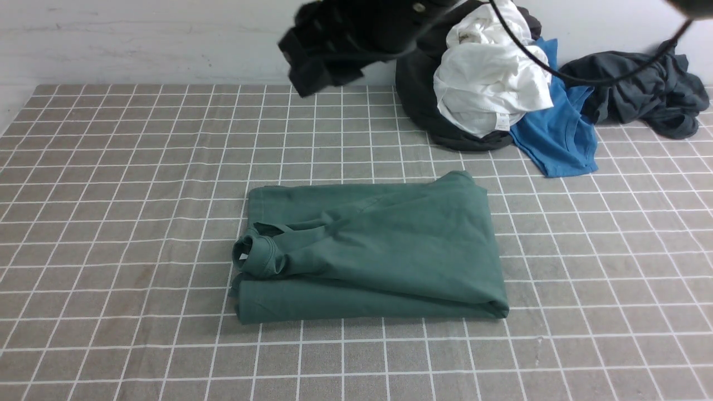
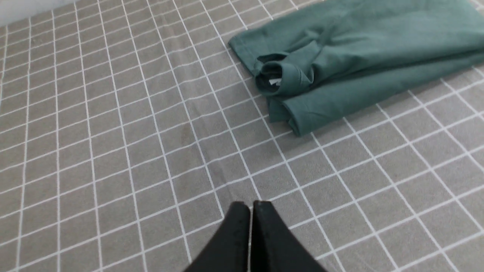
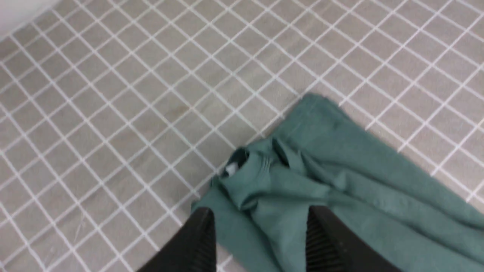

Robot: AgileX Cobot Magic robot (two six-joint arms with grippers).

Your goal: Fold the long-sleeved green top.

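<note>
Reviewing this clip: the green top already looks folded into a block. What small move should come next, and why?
Probably lift the right gripper clear and stop. The green top lies as a compact folded block on the checked cloth, collar tucked at one end. The right gripper is open above it, holding nothing; the left gripper is shut and off to the side. A tidying press on the collar seems optional.

no text can be read; the white tag (image 1: 243,256) in the green top's (image 1: 390,245) collar shows no legible print.
</note>
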